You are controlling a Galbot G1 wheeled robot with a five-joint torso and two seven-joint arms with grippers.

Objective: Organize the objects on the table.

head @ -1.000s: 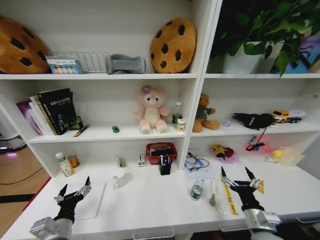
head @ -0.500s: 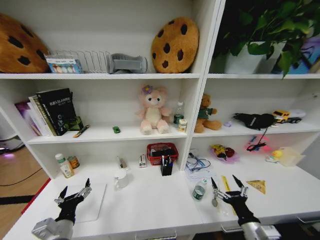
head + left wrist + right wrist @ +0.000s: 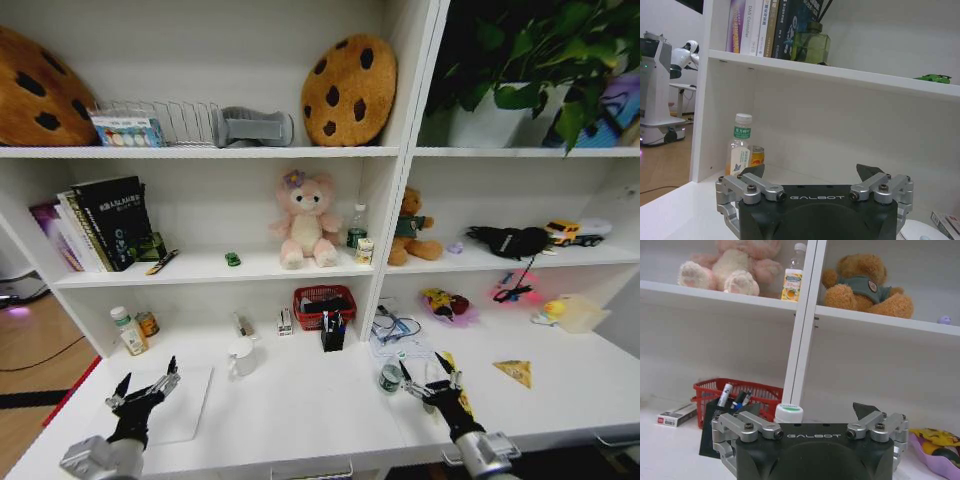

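Observation:
My right gripper (image 3: 424, 366) hovers open low over the white table (image 3: 300, 405), right beside the green-labelled jar (image 3: 390, 378). In the right wrist view the jar's white cap (image 3: 789, 413) stands just ahead of the open right gripper (image 3: 807, 410). The yellow ruler (image 3: 463, 402) lies partly under that arm, and the yellow triangle (image 3: 517, 372) rests further right. My left gripper (image 3: 147, 382) waits open over the flat white board (image 3: 190, 400). Pens stand in a black holder (image 3: 331, 334). A tiny green toy car (image 3: 232, 259) sits on the shelf above.
A red basket (image 3: 322, 303), a white cup (image 3: 241, 356) and tangled cables (image 3: 392, 328) line the table's back. A bottle and a can stand at the far left. Plush toys (image 3: 305, 220), books (image 3: 110, 222) and cookie cushions (image 3: 348, 90) fill the shelves.
My right gripper has moved left from over the yellow ruler to right beside the jar. The left arm has stayed where it was.

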